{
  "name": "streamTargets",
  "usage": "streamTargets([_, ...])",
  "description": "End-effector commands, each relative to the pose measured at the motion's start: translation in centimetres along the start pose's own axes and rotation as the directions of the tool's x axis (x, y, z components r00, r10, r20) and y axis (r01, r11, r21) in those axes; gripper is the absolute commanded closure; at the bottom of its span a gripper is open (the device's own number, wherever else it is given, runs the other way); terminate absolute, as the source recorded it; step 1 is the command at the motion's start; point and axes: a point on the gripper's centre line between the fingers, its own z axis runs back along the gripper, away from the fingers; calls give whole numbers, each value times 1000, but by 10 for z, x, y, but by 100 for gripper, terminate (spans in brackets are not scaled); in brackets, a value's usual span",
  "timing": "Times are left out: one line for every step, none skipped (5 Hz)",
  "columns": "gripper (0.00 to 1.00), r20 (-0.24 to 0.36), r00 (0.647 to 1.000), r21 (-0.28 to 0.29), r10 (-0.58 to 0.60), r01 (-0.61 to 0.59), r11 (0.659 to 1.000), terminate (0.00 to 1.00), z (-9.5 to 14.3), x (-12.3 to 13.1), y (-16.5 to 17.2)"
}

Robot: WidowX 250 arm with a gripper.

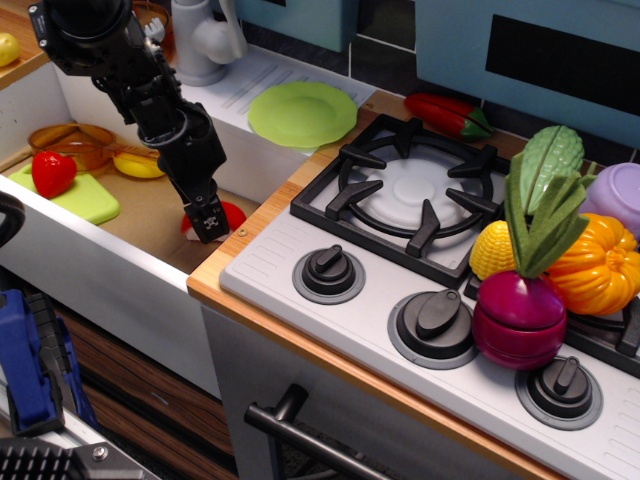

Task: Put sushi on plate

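The sushi (234,214), red on top with a white base, sits on the brown floor of the sink (150,215) near its right wall. My black gripper (208,224) is lowered right onto it, and its near finger covers the middle of the sushi. Red shows on both sides of the finger, with white below the red. The far finger is hidden, so I cannot tell how the jaws stand. The lime-green round plate (302,112) lies empty on the white ledge behind the sink, up and right of the gripper.
A light green board (88,198) with an all-red toy (50,171) lies at the sink's left, beside an orange bowl (75,140) and a yellow piece (138,164). A faucet (200,40) stands behind. The stove (420,200), a red pepper (445,113) and toy vegetables (545,250) are on the right.
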Motion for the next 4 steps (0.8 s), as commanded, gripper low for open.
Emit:
streamTargets([0, 54, 998, 17, 8, -9, 1000, 0, -3, 0, 12])
streamTargets([0, 72, 997, 8, 28, -28, 1000, 0, -12, -2, 9])
streamTargets([100, 60, 997, 8, 55, -55, 998, 0, -14, 0, 7])
streamTargets([100, 37, 995, -28, 89, -88, 996, 0, -6, 4, 8])
